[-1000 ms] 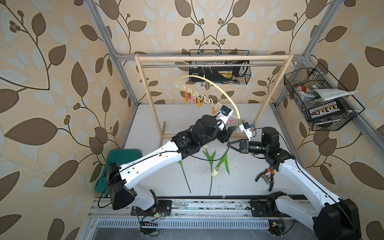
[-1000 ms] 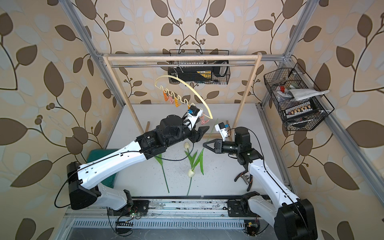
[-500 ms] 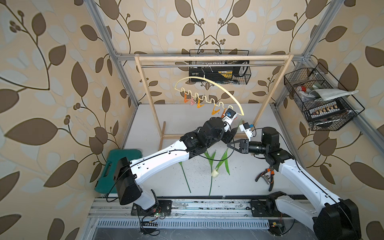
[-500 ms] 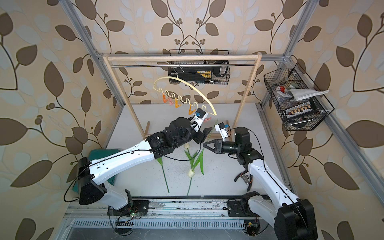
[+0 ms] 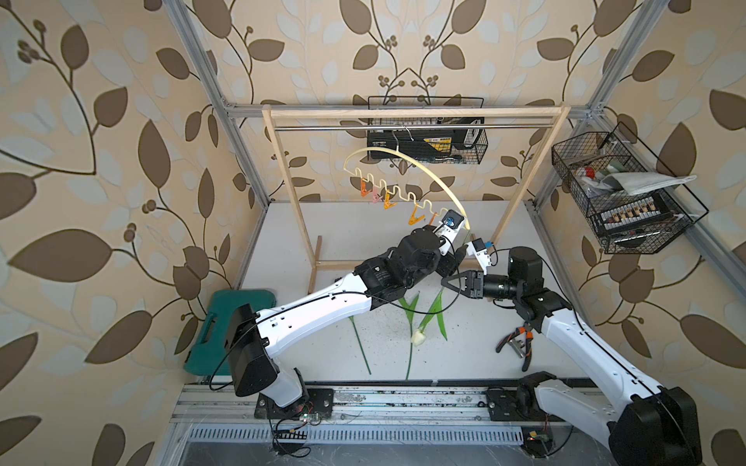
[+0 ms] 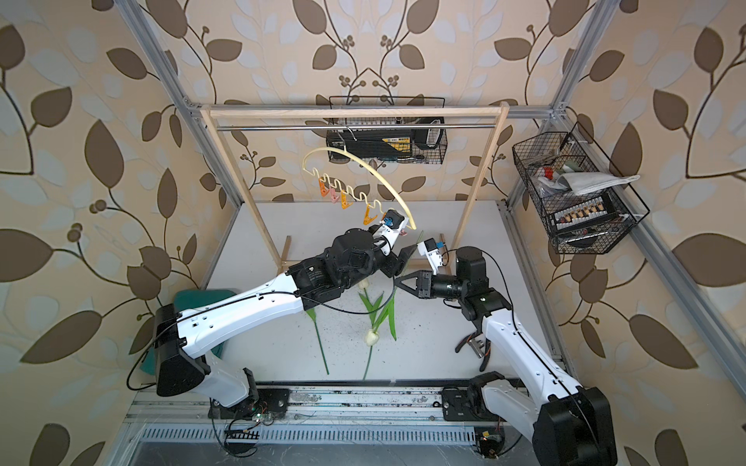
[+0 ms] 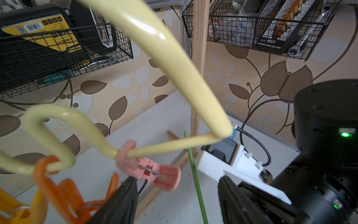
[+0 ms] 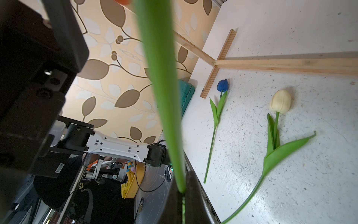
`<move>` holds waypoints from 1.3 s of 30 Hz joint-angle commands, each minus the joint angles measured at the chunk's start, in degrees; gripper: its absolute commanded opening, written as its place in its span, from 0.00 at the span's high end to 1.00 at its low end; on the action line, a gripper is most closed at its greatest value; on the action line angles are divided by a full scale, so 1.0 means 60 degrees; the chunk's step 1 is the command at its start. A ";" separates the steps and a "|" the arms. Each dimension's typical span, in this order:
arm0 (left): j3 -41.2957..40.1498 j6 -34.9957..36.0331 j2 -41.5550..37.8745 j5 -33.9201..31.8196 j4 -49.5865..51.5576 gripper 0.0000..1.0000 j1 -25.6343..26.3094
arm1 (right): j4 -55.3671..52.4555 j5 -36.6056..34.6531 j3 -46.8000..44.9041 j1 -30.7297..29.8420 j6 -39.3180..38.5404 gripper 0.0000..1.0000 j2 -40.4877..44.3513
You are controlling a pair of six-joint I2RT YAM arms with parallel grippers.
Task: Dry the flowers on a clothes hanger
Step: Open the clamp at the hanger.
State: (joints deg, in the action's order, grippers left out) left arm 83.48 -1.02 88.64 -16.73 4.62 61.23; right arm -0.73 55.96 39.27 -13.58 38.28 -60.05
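right end effector (image 8: 182, 194) pinches a flower stem (image 7: 195, 178) upright beside the hanger's (image 7: 174, 58) right-end pink clip (image 7: 151, 172); left end effector (image 7: 176, 179) spread at that clip. we'd squeeze the clip wide first, then slide stem in.

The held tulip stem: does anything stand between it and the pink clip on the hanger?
Nothing visible does. In the left wrist view the stem stands just beside the pink clip at the end of the clothes hanger, with only open air between them.
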 commanded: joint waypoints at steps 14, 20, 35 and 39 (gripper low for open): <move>0.0842 0.0813 0.0415 -0.0740 -0.0517 0.31 0.0049 | -0.0170 0.0267 0.0164 0.0033 -0.0169 0.99 0.0267; 0.0850 0.0815 0.0461 -0.0680 -0.0624 0.31 -0.0118 | -0.0244 0.0282 0.0182 0.0037 -0.0198 0.99 0.0323; 0.0779 0.0565 0.0314 -0.0297 -0.0654 0.31 -0.0550 | -0.0233 0.0355 0.0238 0.0028 -0.0228 0.99 0.0216; 0.0807 0.0438 0.0285 -0.0058 -0.0638 0.32 -0.0706 | -0.0243 0.0370 0.0223 0.0024 -0.0243 0.99 0.0216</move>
State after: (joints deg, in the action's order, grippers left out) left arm 85.82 2.59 91.70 -18.70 3.25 57.93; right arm -1.98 56.86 39.29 -13.58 37.85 -58.94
